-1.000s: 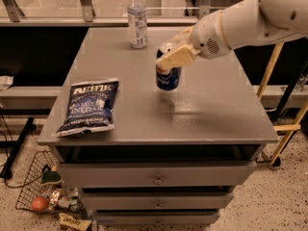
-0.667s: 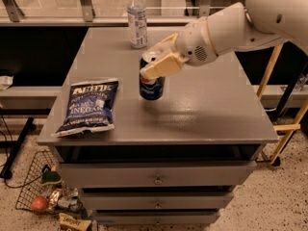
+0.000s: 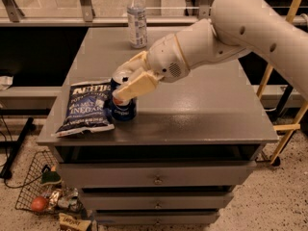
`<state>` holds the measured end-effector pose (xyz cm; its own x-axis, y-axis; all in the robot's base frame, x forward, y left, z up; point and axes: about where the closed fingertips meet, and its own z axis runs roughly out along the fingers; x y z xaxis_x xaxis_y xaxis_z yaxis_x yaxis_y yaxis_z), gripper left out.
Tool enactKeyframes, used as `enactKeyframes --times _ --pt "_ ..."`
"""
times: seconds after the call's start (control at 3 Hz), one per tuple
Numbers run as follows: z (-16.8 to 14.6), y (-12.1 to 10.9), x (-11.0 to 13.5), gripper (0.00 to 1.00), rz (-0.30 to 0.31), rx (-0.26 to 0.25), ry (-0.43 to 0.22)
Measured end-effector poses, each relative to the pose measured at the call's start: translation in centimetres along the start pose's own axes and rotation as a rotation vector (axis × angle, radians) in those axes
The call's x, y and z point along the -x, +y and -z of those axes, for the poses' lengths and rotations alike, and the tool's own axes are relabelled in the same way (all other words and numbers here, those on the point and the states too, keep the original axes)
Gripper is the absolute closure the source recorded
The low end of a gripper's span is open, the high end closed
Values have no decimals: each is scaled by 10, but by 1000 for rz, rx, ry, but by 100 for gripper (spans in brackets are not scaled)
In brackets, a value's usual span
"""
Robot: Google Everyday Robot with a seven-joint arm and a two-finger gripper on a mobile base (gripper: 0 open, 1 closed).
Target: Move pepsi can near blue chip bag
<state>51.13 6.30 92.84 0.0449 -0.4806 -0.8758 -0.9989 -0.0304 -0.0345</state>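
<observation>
The pepsi can (image 3: pixel 123 109) is a small blue can with a silver top, upright on the grey cabinet top (image 3: pixel 207 105) near its front left. My gripper (image 3: pixel 126 86) is shut on the can's upper part, its cream fingers (image 3: pixel 136 86) across the can's front and top. The blue chip bag (image 3: pixel 87 108) lies flat at the front left corner, white "vinegar" lettering up. The can stands right beside the bag's right edge, touching or nearly touching it. My white arm reaches in from the upper right.
A clear plastic bottle (image 3: pixel 137 18) stands at the back of the cabinet top. Drawers (image 3: pixel 156 179) run below the front edge. A wire basket (image 3: pixel 38 189) with small items sits on the floor at the lower left. A yellow frame (image 3: pixel 284 81) stands at the right.
My gripper has carried the pepsi can from the middle of the cabinet top leftward and toward the front, ending right beside the blue chip bag. The bag and bottle have not moved.
</observation>
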Motion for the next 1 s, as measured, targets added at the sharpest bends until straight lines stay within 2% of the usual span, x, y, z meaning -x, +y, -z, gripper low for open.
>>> enactKeyframes --times 0.33,0.67,1.0 --pt "-18 4 -13 100 35 14 35" --pt "-30 4 -20 100 54 -4 52" --pt "-30 5 -18 74 55 -2 52"
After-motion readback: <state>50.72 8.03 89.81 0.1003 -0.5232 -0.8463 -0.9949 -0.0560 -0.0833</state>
